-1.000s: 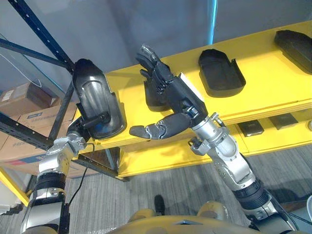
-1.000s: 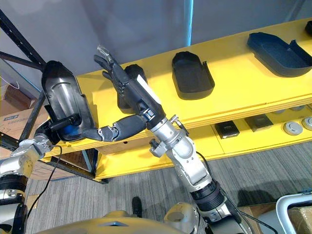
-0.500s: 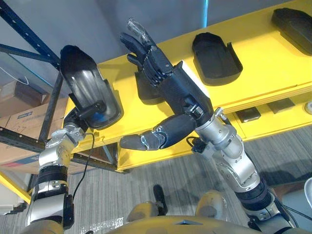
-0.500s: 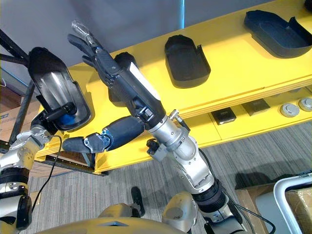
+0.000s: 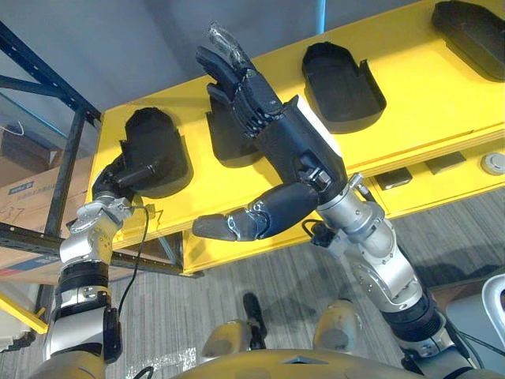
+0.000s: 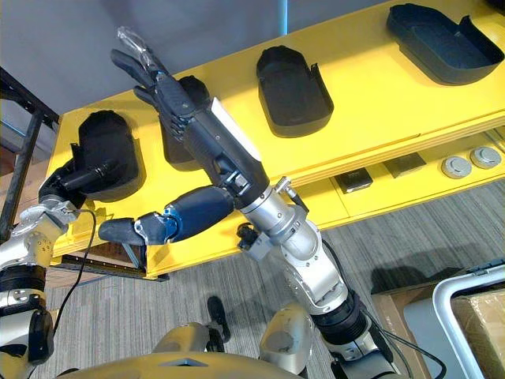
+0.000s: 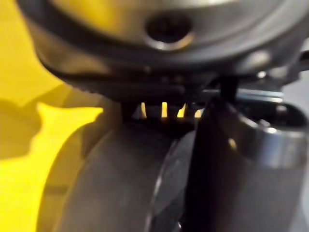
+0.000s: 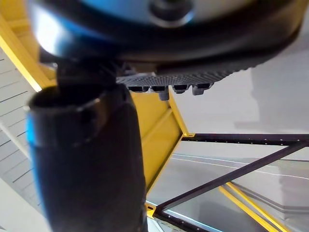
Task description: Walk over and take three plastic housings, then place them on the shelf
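We see the left hand (image 5: 110, 180) releasing the leftmost housing (image 5: 158, 142) on the yellow shelf (image 5: 410, 103).

That black housing lies at the shelf's left end, and our left thumb is still across its near edge. Our right hand (image 5: 288, 146) is raised over the shelf with its fingers straight and spread and its thumb out, holding nothing. Behind it lies a second housing (image 5: 225, 150), partly hidden. To the right, a third housing (image 5: 341, 75) and a fourth housing (image 5: 472, 24) lie well apart.
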Available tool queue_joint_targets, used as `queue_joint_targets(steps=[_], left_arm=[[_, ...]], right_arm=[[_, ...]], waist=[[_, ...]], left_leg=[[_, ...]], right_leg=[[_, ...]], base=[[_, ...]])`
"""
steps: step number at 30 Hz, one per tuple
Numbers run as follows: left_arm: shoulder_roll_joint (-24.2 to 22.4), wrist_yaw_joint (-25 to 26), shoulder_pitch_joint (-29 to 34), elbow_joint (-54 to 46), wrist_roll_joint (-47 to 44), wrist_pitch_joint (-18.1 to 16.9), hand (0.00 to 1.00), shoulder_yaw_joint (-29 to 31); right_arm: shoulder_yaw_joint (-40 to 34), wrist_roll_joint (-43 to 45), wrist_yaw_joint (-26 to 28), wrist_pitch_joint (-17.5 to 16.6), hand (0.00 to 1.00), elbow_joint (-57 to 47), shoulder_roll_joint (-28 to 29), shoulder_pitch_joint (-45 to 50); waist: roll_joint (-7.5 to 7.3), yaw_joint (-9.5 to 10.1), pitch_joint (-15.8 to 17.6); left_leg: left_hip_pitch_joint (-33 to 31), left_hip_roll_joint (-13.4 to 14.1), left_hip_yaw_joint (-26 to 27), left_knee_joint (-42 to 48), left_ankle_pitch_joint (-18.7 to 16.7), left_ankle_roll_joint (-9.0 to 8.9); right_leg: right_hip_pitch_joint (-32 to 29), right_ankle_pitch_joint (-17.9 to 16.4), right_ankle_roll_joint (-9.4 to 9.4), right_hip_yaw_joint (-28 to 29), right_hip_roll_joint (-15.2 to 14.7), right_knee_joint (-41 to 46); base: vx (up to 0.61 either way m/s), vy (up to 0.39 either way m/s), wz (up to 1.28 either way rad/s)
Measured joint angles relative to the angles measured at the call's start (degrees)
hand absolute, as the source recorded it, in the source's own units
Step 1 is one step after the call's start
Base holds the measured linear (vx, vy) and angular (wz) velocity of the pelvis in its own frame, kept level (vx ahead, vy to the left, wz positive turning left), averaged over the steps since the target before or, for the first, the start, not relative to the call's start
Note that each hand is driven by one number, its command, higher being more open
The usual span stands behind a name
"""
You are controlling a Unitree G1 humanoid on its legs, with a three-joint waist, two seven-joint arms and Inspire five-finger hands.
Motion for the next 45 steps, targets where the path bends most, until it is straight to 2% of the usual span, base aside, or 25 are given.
queue_joint_targets(steps=[8,14,17,20,22,23,24,25,26,29,31,35,38,39,41,45], left_arm=[[0.1,1.8,-0.7,1.3,0.1,-0.2,1.00,1.7],[2.2,8.9,-3.5,1.6,7.6,-2.8,1.00,0.8],[3.1,11.7,-3.7,-1.3,9.1,-3.3,1.00,-0.7],[3.1,12.2,1.6,-14.7,11.2,-7.9,1.00,-1.1],[2.7,12.2,8.5,-27.8,13.2,-11.6,1.00,-1.2],[2.4,12.3,10.9,-31.7,13.9,-11.9,1.00,-1.2],[0.8,12.2,15.3,-38.9,14.1,-12.9,1.00,-1.2],[-0.6,12.1,17.5,-41.9,14.3,-14.0,1.00,-1.3],[-3.6,11.7,21.6,-47.1,15.7,-15.7,1.00,-1.4],[-10.7,9.7,32.0,-55.4,17.6,-18.8,1.00,-3.3],[-12.7,7.0,37.9,-57.9,18.6,-21.7,1.00,-4.6],[-14.8,2.8,43.4,-59.6,17.0,-24.2,1.00,-7.6],[-18.3,0.7,46.7,-59.7,10.5,-27.5,1.00,-10.5],[-19.8,0.1,47.5,-59.7,5.5,-28.2,1.00,-11.7],[-21.6,0.3,48.2,-59.5,1.3,-28.9,1.00,-13.2],[-22.4,5.3,50.3,-56.9,2.3,-33.9,1.00,-17.4]], right_arm=[[-0.1,0.0,0.1,-0.1,1.00,-1.5,0.0,0.9],[-0.1,0.0,1.7,-0.3,1.00,-1.2,0.0,0.9],[-0.2,-0.1,3.2,-1.5,1.00,1.6,0.0,1.0],[-0.8,-2.6,3.7,-2.4,1.00,3.8,0.1,1.9],[-2.7,-7.3,4.8,-2.3,1.00,5.1,-0.1,3.6],[-3.0,-8.6,4.9,-2.2,1.00,5.4,-0.5,3.8],[-3.9,-9.4,5.2,-1.7,1.00,6.0,-1.4,4.5],[-4.4,-9.4,5.2,-1.2,1.00,6.1,-1.8,4.9],[-5.5,-9.8,5.0,-0.9,1.00,6.8,-2.4,5.6],[-8.3,-11.3,4.7,0.4,1.00,8.4,-2.3,6.4],[-9.1,-11.2,4.6,1.1,1.00,8.4,-2.1,7.5],[-9.1,-11.3,4.3,1.7,1.00,10.9,-1.6,8.2],[-9.0,-11.4,3.9,1.6,1.00,14.1,-0.5,8.2],[-9.0,-11.0,4.0,1.6,1.00,15.4,-0.4,8.2],[-8.4,-10.8,3.9,1.6,1.00,18.0,-0.2,7.3],[-3.1,-10.8,2.7,2.0,1.00,23.1,0.2,3.4]], waist=[[-0.36,-0.21,0.2],[-1.29,-0.97,0.7],[-1.66,-1.29,0.7],[-1.79,-0.65,0.7],[-2.03,0.23,0.7],[-2.04,0.46,0.7],[-2.05,1.35,0.7],[-2.05,1.93,0.7],[-2.10,2.69,0.7],[-3.00,4.93,0.7],[-3.87,6.05,0.7],[-4.65,7.72,0.7],[-5.27,8.63,0.7],[-5.59,8.94,0.7],[-6.15,9.81,0.7],[-7.45,11.94,0.6]], left_leg=[[0.1,0.3,0.5,1.5,-1.9,-0.15],[1.1,0.7,0.1,2.3,-2.1,0.26],[2.8,0.9,-0.9,2.2,-2.1,0.23],[3.0,1.6,-2.4,2.2,-2.1,0.10],[2.9,2.4,-4.4,2.2,-2.0,-0.36],[2.8,2.5,-4.8,2.2,-2.0,-0.47],[2.6,2.8,-5.7,2.2,-1.9,-0.65],[2.5,3.0,-6.2,2.2,-1.8,-0.69],[2.2,3.1,-7.1,2.2,-1.7,-0.88],[1.3,3.4,-9.5,2.2,-1.3,-1.11],[0.5,3.6,-11.0,2.2,-0.8,-1.33],[0.1,3.6,-12.1,1.9,-0.2,-1.36],[-0.2,3.6,-13.2,1.0,0.8,-1.27],[-0.8,3.7,-13.9,1.0,1.1,-1.27],[-0.9,3.8,-14.7,0.7,1.6,-1.47],[-0.9,3.9,-16.6,-0.9,2.9,-1.71]], right_leg=[[1.6,0.7,0.68,0.1,0.2,-1.8],[4.6,2.1,0.78,-1.0,1.0,-5.2],[7.9,2.2,0.79,-2.3,1.3,-6.9],[10.0,2.8,0.17,-3.8,2.8,-9.1],[11.9,3.3,-0.16,-5.8,4.0,-11.0],[12.4,3.5,-0.38,-6.4,4.3,-11.5],[13.4,3.9,-0.47,-7.2,4.9,-12.8],[14.0,4.2,-0.50,-7.8,5.2,-13.5],[14.9,4.5,-0.82,-8.9,5.6,-14.5],[16.4,4.9,-1.30,-9.5,6.7,-16.4],[16.8,4.9,-1.37,-11.0,7.2,-17.0],[17.2,4.9,-1.47,-11.8,7.5,-17.0],[17.2,4.5,-2.06,-12.3,8.0,-17.2],[17.2,4.5,-2.07,-12.9,8.2,-17.3],[17.4,4.5,-2.04,-13.6,8.5,-17.5],[18.2,4.8,-1.60,-15.6,9.1,-18.0]], base=[[0.00,0.003,-0.02],[0.04,0.013,0.03],[0.05,-0.007,0.10],[0.00,-0.034,0.16],[0.01,-0.057,0.28],[0.01,-0.049,0.35],[0.01,-0.032,0.27],[0.01,-0.045,0.39],[0.00,-0.025,0.36],[-0.02,-0.016,0.37],[-0.03,-0.030,0.39],[-0.05,-0.020,0.18],[-0.08,-0.021,0.18],[-0.05,-0.033,0.25],[-0.03,-0.033,0.23],[-0.02,-0.040,0.22]])
